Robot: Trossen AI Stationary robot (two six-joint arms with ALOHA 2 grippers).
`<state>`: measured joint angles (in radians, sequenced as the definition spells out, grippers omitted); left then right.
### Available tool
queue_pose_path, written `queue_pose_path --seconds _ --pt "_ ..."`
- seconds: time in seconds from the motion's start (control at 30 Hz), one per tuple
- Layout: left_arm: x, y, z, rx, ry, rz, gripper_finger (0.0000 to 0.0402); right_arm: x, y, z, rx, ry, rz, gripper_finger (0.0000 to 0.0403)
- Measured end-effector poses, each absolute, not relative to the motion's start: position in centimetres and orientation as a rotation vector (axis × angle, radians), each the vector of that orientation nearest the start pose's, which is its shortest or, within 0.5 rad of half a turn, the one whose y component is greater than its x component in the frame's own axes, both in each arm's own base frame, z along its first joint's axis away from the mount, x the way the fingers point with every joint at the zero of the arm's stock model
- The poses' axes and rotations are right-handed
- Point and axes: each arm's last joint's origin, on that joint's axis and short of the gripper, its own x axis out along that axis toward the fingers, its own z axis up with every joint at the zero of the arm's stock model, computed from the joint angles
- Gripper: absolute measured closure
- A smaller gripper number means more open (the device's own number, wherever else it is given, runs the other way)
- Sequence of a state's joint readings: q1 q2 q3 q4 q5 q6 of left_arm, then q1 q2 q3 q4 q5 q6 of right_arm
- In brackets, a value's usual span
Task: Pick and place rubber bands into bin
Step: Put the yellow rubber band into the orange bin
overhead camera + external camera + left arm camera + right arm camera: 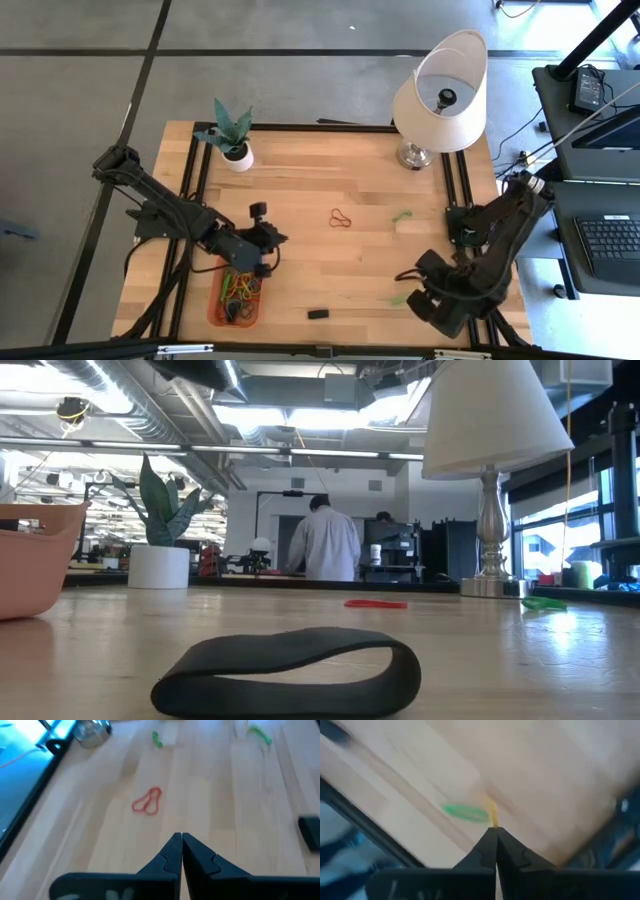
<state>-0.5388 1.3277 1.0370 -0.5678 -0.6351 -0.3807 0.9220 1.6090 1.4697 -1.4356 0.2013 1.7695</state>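
Note:
The orange bin [222, 305] sits at the table's near left and holds several rubber bands [240, 290]. Just past the bin's far rim my left gripper [272, 242] is shut on nothing, as the left wrist view shows [181, 839]. A red band [340, 218] and a green band [402, 215] lie flat mid-table. At the near right my right gripper [495, 832] is shut on a yellow band [493, 815], high over another green band [465, 812] that lies on the wood. My right gripper pinches the yellow band between its two fingertips. Only a short yellow stretch [493, 816] sticks out past the tips; the fingers hide the rest. The fingers come from above, pointing down. The band is lifted clear of the table.
A small black piece [318, 314] lies near the front edge, between the bin and the right arm. A white pot with a plant [236, 150] stands at the far left and a lamp [440, 95] at the far right. In the low view a person [325, 540] stands beyond the table.

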Motion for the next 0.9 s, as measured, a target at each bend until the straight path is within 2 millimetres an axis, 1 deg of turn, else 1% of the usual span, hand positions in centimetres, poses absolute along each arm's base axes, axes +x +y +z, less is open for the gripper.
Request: queue_pose_path --seconds 0.07,0.17,0.27,0.33,0.4,0.5,0.63,0.77,0.9 --pt "24.2 -12.2 28.1 0.091 0.643 0.234 0.0384 17.7 21.9 31.0 0.593 1.164 -0.668 0.0401" --pt "24.8 -11.9 28.5 0.046 0.592 0.240 0.0354 18.5 21.6 32.6 0.584 1.000 -0.637 0.0401" --pt "25.4 -11.5 28.9 0.002 0.549 0.252 0.0313 19.5 21.1 33.5 0.559 0.885 -0.623 0.0401" --pt "25.7 -11.4 29.2 -0.045 0.511 0.259 0.0285 20.5 20.7 33.7 0.548 0.843 -0.607 0.0401" --pt "26.0 -11.4 29.5 -0.078 0.471 0.256 0.0259 21.8 20.2 33.8 0.536 0.824 -0.573 0.0401" --pt "26.3 -11.6 30.0 -0.062 0.424 0.236 0.0226 24.3 19.6 33.8 0.479 0.777 -0.505 0.0401" --pt "26.6 -11.7 30.7 -0.050 0.363 0.216 0.0193 27.6 18.4 34.5 0.383 0.669 -0.416 0.0401" --pt "26.9 -11.9 31.1 -0.082 0.312 0.198 0.0173 30.3 16.8 35.6 0.306 0.556 -0.352 0.0401" --pt "27.1 -11.9 31.4 -0.120 0.282 0.183 0.0166 32.2 15.5 36.7 0.241 0.460 -0.292 0.0401"
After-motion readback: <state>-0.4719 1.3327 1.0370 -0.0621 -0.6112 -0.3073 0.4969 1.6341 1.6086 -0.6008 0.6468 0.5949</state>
